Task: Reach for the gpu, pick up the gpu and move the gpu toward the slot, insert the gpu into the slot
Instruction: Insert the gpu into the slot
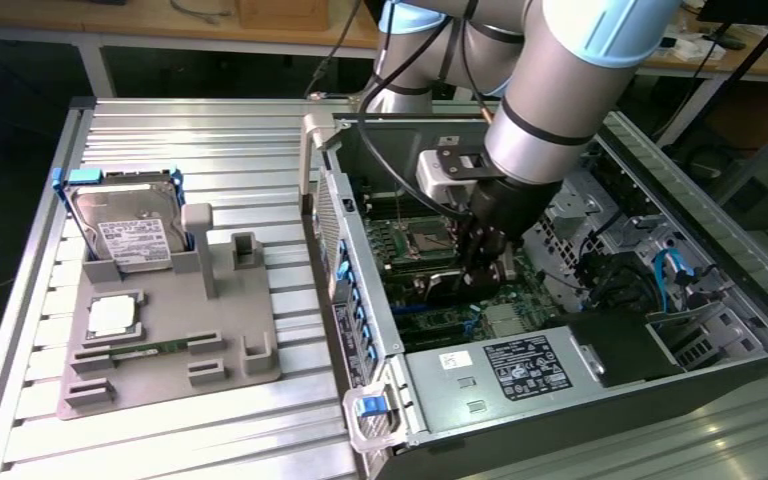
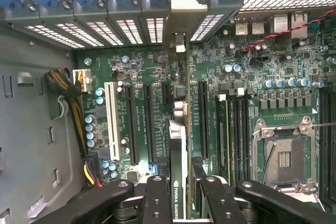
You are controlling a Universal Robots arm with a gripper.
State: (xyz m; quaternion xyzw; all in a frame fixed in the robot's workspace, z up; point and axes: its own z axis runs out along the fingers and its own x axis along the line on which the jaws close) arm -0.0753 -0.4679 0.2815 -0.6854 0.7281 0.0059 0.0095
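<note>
My gripper [image 1: 480, 268] reaches down inside the open computer case [image 1: 704, 300], over the green motherboard [image 2: 152, 66]. It is shut on the gpu [image 2: 178, 148], a thin dark card seen edge-on between the black fingers [image 2: 157, 192]. The card stands upright and runs lengthwise toward the case's rear wall, where its silver bracket [image 2: 178, 22] lines up with a gap among the vented covers. It stands in line with the long parallel expansion connectors [image 2: 149, 124] and hides the slot beneath it. I cannot tell whether its lower edge touches the slot. In the exterior view the gpu [image 1: 454, 285] shows dark below the fingers.
A white connector [image 2: 111, 114] and a cable bundle [image 2: 68, 85] lie to one side of the card; black memory slots [image 2: 236, 129] and the processor socket [image 2: 283, 156] lie to the other. The power supply [image 1: 518, 370] fills the case's near end. Outside, a grey fixture [image 1: 171, 340] holds a hard drive [image 1: 124, 230].
</note>
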